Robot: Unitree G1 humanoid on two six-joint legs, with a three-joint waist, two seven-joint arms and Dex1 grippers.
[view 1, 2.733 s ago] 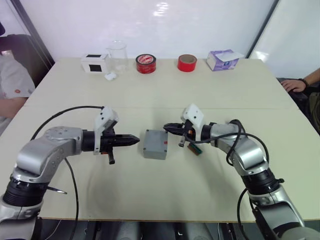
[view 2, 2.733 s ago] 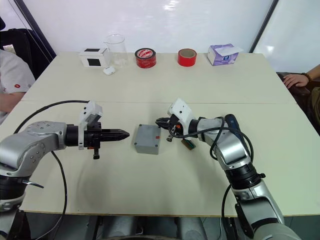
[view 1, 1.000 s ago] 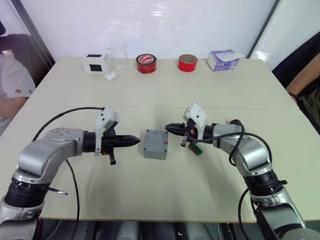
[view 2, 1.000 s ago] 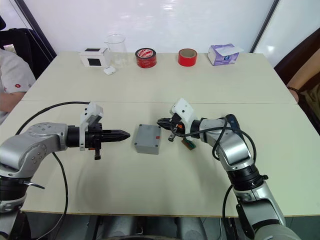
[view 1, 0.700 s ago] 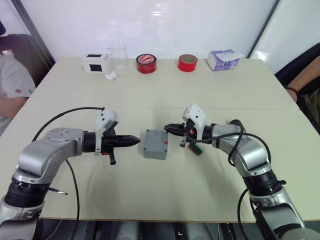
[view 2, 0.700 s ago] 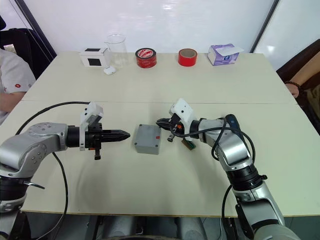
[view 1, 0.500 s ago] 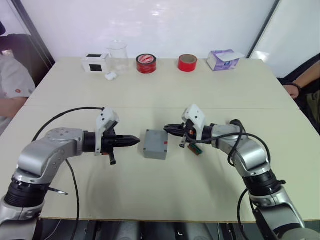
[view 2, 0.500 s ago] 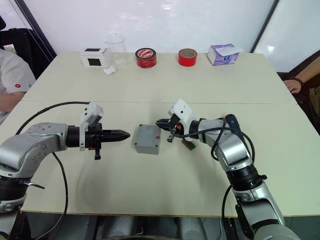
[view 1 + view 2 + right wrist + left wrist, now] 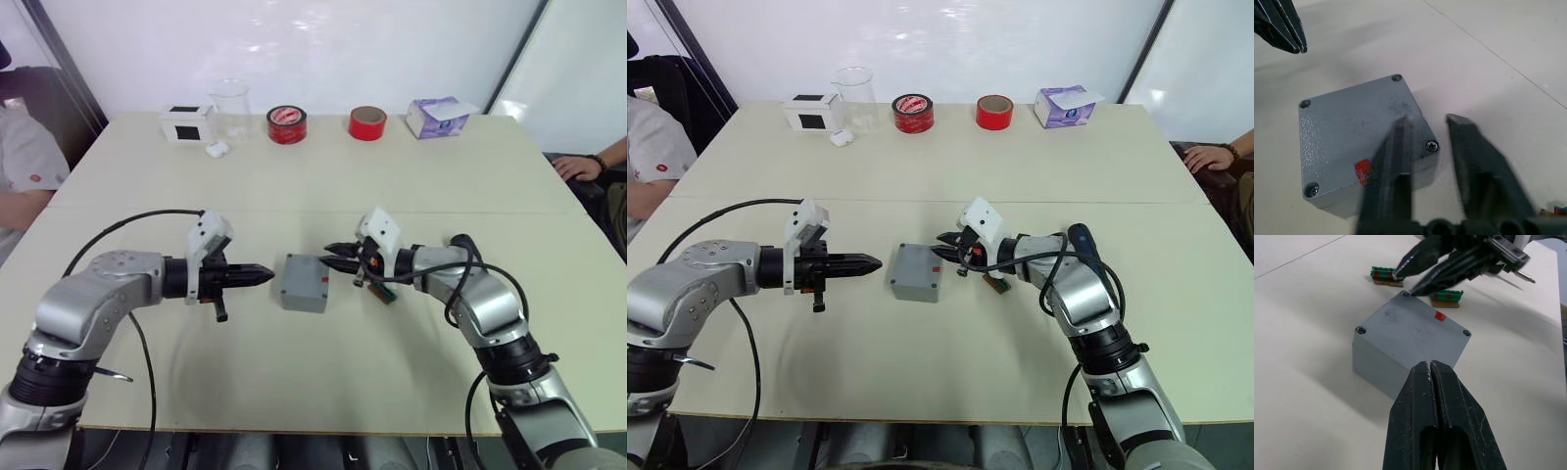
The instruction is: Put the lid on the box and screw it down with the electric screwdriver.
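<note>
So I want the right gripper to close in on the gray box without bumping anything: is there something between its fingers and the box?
Nothing visible does. The right gripper, open, hangs at the corner of the box, with small green pieces right beside it. The small green pieces lie behind the fingers.

Matt speckled gray plastic lid (image 9: 1352, 132)

Head eyes look down; wrist views close; all share the box (image 9: 1409, 336).
</note>
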